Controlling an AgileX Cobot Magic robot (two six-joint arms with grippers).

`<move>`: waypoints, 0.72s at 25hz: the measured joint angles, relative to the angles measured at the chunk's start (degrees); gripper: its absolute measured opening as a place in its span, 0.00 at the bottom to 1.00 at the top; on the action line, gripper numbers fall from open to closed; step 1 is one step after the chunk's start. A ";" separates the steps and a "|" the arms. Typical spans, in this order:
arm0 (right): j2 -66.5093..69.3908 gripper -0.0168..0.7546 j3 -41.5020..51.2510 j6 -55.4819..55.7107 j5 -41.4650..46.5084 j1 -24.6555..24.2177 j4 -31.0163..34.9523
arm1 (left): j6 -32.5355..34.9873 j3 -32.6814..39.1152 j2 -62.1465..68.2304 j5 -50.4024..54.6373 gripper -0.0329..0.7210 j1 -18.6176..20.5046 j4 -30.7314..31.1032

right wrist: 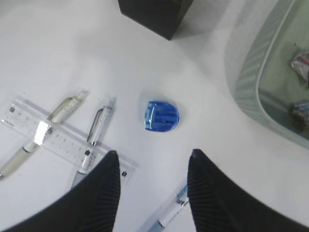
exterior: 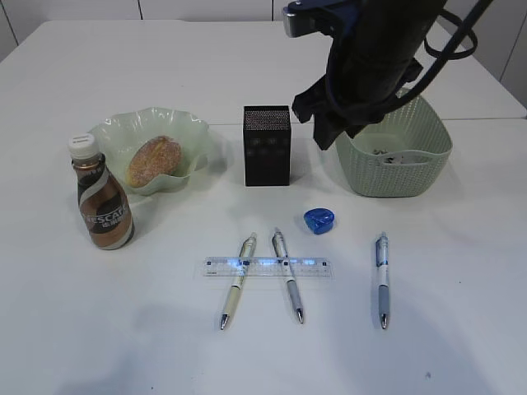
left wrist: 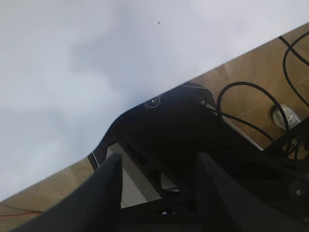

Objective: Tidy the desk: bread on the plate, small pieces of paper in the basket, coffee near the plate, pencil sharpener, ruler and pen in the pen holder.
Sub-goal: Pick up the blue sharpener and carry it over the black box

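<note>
The bread (exterior: 154, 160) lies in the pale green plate (exterior: 123, 123), and the coffee (exterior: 102, 202) stands just left of and in front of it. Behind the blue pencil sharpener (exterior: 319, 219) stands the black pen holder (exterior: 267, 146). The clear ruler (exterior: 268, 267) lies across two pens (exterior: 237, 281) (exterior: 288, 275); a third pen (exterior: 382, 278) lies apart on the right. Small pieces of paper (right wrist: 301, 63) sit inside the basket (exterior: 395, 156). My right gripper (right wrist: 153, 153) hangs open and empty above the desk, just short of the sharpener (right wrist: 161, 116). The left gripper (left wrist: 159, 157) is open and empty.
The right arm (exterior: 370, 58) reaches down from the back, in front of the basket's left rim. In the left wrist view I see the bare desk (left wrist: 96, 72), its edge, black equipment below it, the brown floor and cables (left wrist: 251, 96). The left arm does not show in the exterior view.
</note>
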 joint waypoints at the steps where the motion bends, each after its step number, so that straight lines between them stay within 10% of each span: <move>1: 0.00 0.50 0.00 0.78 2.18 0.00 -0.84 | 0.00 0.00 0.00 0.07 0.49 0.00 0.00; 9: 5.44 0.51 -0.05 1.50 8.82 0.00 -3.15 | 0.00 0.00 0.00 0.12 0.49 0.00 0.00; 18: 10.99 0.77 -0.05 1.50 7.38 0.00 -2.34 | 0.00 0.00 0.00 0.21 0.49 0.00 0.00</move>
